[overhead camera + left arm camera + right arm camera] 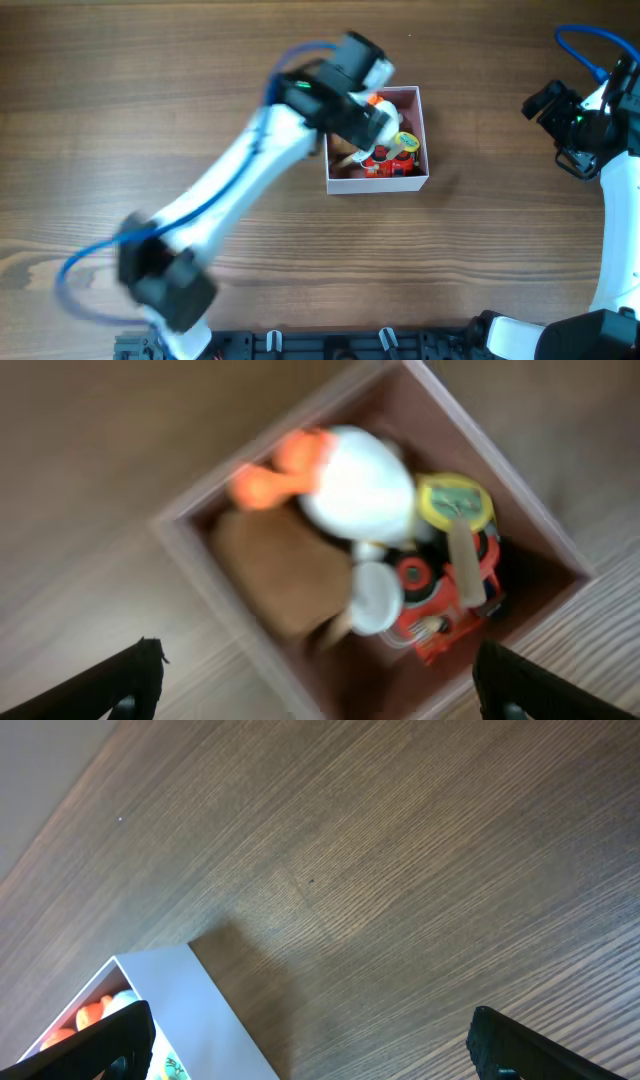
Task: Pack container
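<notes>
The container (421,178), a square shallow box with white walls and a pink inside, sits at the table's middle. It holds a white toy with orange parts (360,485), a brown piece (275,570), a red toy car (445,605) and a yellow-green piece (455,503). My left gripper (315,700) is open and empty, hovering over the container's back left part; in the overhead view the arm (330,95) is blurred and covers the box's left side. My right gripper (310,1055) is open and empty at the far right, with the container's wall (190,1005) at its lower left.
Bare wooden table (150,90) lies all around the container. The right arm (590,110) sits at the table's right edge. A black rail (330,345) runs along the front edge.
</notes>
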Robot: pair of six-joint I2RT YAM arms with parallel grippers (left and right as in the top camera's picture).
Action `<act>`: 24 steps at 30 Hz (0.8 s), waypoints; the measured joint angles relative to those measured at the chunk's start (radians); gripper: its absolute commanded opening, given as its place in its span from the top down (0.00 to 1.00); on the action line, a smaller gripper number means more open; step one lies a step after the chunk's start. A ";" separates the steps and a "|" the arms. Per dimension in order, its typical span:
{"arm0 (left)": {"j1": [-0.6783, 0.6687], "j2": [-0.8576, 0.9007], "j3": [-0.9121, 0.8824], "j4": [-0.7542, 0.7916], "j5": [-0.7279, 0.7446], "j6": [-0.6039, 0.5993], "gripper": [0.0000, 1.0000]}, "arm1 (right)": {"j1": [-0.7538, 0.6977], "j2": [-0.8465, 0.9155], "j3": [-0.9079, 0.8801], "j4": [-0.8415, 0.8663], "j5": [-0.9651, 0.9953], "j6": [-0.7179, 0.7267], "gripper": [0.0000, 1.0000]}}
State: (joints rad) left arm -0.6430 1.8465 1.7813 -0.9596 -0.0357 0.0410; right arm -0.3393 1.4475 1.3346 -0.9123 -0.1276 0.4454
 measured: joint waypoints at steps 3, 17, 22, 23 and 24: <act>0.108 -0.159 0.027 -0.114 -0.024 -0.059 0.00 | 0.000 0.000 0.000 0.000 0.000 0.000 0.00; 0.362 -0.116 0.009 -0.333 0.057 -0.148 0.00 | 0.000 0.000 0.000 0.000 0.000 0.000 0.00; 0.362 -0.107 0.009 -0.332 0.055 -0.148 0.00 | 0.000 0.000 0.000 0.000 0.000 0.000 0.00; 0.362 -0.107 0.009 -0.332 0.055 -0.148 0.00 | 0.000 0.000 0.000 0.000 0.000 0.000 0.00; 0.362 -0.107 0.009 -0.332 0.055 -0.148 0.00 | 0.000 0.000 0.000 0.000 0.000 0.000 0.00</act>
State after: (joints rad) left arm -0.2810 1.7393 1.7905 -1.2915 0.0193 -0.1066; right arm -0.3393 1.4475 1.3346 -0.9123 -0.1272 0.4454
